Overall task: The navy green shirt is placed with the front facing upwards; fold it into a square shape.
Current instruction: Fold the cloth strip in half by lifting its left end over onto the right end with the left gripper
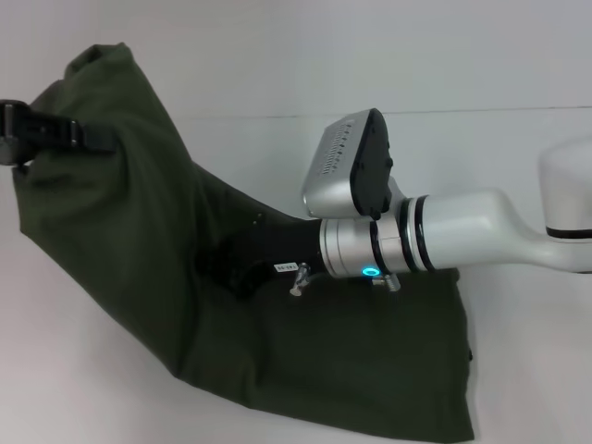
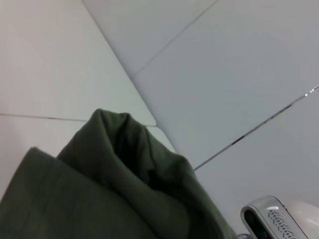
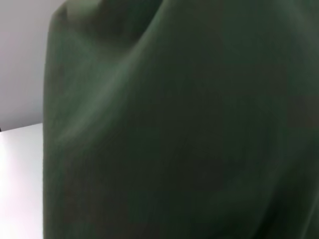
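While the left gripper is clamped on a bunched edge of the shirt, that edge is held raised above the table, so the cloth hangs down from the grip in a long slanted drape. The pinch seems to be kept high so that this side can be carried over the rest of the shirt as a fold. The right gripper is buried in the shirt's middle, its black fingers pushed into the fabric; they are closed, but whether on cloth cannot be told, and the right wrist view is filled by green cloth alone. It is judged to be either holding a second point or pinning the fold line. The right arm reaches in across the shirt's lower part, which lies flat on the table. No print or collar is seen on the shirt, and a square is not yet formed.
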You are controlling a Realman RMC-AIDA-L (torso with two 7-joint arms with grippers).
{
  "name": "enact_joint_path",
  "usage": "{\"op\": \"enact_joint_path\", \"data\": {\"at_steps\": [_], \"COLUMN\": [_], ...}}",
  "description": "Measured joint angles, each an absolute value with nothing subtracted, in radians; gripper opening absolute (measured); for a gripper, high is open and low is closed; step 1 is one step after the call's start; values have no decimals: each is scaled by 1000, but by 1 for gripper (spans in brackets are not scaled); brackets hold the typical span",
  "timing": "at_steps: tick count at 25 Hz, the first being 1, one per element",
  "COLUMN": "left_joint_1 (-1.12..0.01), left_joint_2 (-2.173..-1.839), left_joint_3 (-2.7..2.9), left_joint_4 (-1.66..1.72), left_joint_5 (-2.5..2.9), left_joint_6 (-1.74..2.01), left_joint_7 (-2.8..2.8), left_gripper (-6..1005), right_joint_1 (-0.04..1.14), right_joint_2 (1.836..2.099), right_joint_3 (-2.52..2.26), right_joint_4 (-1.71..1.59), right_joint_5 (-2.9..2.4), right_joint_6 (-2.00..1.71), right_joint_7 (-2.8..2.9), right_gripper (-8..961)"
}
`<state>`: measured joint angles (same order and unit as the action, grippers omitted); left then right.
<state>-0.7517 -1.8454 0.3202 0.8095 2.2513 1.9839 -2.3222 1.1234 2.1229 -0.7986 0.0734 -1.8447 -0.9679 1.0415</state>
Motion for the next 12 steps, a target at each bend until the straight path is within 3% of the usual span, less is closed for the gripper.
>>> {"op": "enact_joint_path", "data": {"at_steps": [6,12], "left_joint_1": [-742,-735], "left_joint_2": [-1850,-1880], "left_joint_3": [333,369], "left_joint_4": [806,789], "left_joint_5": [2246,2250], "left_joint_6": [1976,1954], "left_joint_7": [-2318,-2303], "left_gripper": [99,99], "right_joint_1": [1127,1080], "right_joint_2": [2123,2121], "right_joint_3": [-776,-771], "right_joint_4": [81,78], "right_joint_5": [-1848,-1845], "right_joint_6": [-968,-974], "right_joint_7": [1037,1037], "right_gripper": [0,0]}}
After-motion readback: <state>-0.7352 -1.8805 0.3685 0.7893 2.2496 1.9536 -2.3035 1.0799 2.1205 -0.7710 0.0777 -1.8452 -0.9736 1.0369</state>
